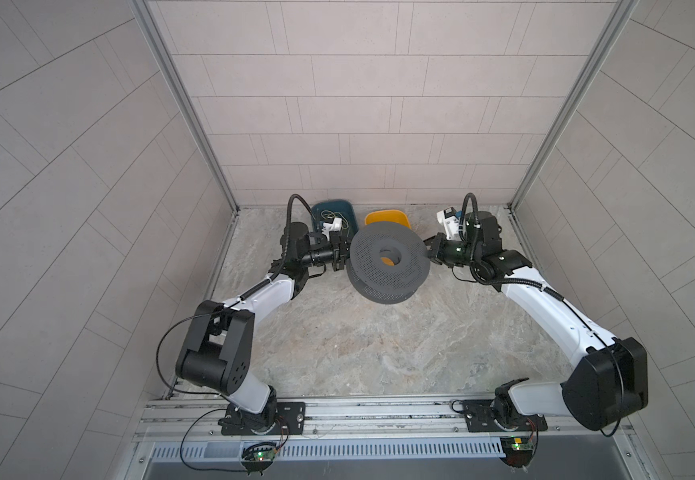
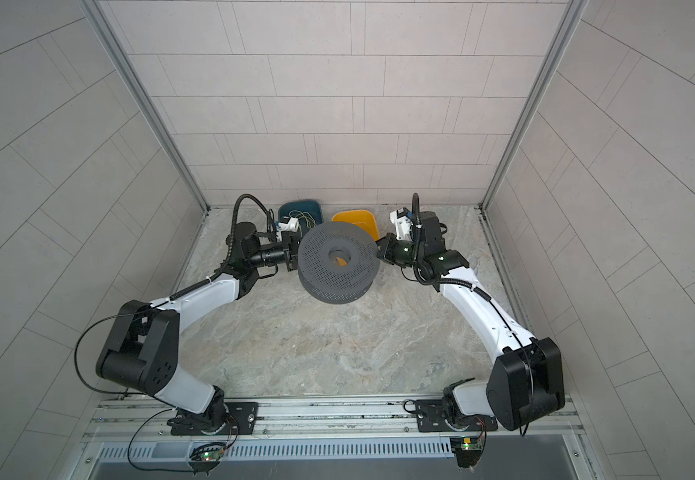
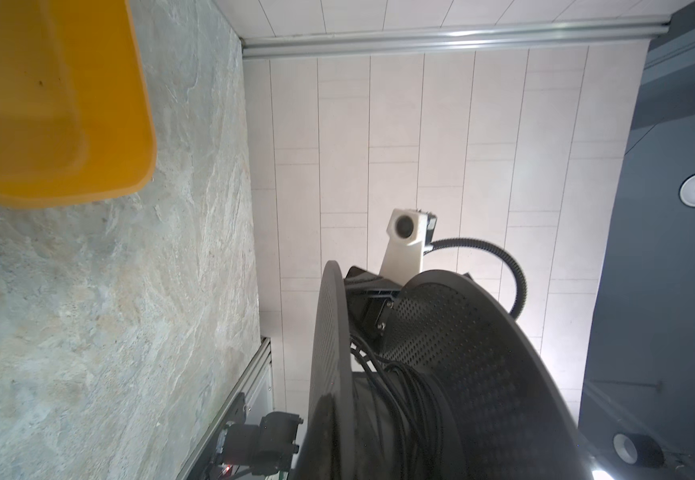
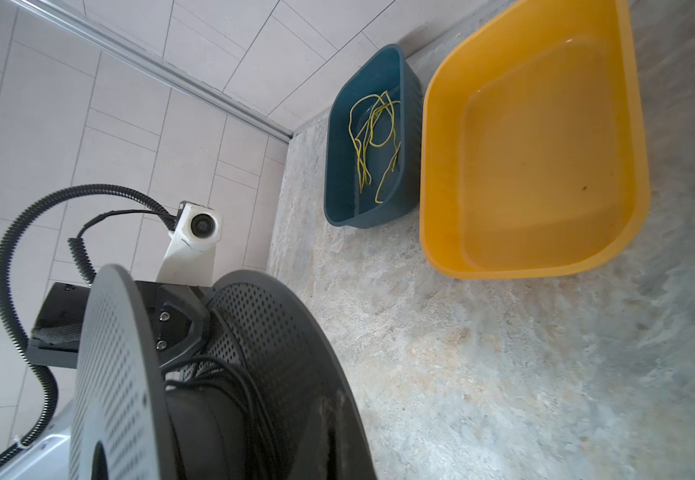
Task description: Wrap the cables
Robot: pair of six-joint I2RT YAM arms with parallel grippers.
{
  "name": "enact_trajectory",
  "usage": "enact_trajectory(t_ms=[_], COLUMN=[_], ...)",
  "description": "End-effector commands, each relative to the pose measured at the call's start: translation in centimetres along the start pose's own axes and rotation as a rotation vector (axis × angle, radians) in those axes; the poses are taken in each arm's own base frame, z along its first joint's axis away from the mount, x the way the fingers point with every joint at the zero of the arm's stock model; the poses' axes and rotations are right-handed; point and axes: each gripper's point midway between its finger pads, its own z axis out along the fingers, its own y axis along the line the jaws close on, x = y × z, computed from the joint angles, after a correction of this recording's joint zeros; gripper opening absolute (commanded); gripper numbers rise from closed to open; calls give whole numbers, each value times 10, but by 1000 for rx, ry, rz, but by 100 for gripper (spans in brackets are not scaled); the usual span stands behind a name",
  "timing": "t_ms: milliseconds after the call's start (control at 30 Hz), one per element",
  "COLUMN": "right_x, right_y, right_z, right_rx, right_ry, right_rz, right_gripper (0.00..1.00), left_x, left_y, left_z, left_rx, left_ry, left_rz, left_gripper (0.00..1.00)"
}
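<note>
Cables, in fact one thin glossy black cord, lie wound in loose turns around the hub of a dark grey perforated spool. Only the wrist views show the cord, between the two flanges. In both top views the upper flange covers it completely. Its free end cannot be made out.

The spool is raised above the marbled table, slightly tilted, between the two arms. The left gripper meets its rim from the left and the right gripper from the right. Each is clamped on the edge of the lower flange. From the right wrist, one finger of the left gripper shows between the flanges, with the rest of that gripper behind the flanges. From the left wrist, a finger of the right gripper shows in the same gap, and its partner is hidden behind the flange. Each wrist camera sees its own fingertips.

A blue bin holding a tangled yellow-green cord stands just beside a yellow bin at the back wall. In the top views the spool and the left arm partly cover both bins.
</note>
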Motion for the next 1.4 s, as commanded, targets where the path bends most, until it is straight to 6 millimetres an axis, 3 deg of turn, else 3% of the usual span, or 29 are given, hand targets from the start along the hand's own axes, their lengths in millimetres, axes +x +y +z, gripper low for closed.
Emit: enact_trajectory(t_ms=[0,167,500,1000,1367], right_x=[-10,-11,4,36,58], right_y=[21,19,15,36,65], right_z=[-17,-32,-32,-17,-7], right_rx=[-77,-116,-125,-137,-111], right_ry=[-92,-204,-196,-129,-109], right_rz=[40,108,148,98,-48], right_gripper=[0,0,0,0,0], left_x=[0,-8,-22,-33,-31], left_y=[-40,-25,-35,-31,-20], left_z=[-7,-12,-17,-23,-25], left_rx=[76,-3,7,0,-46], left_ry=[-33,-102,-205,-290,-306], left_rz=[118,92,33,-14,-21], left_gripper=[0,0,0,0,0])
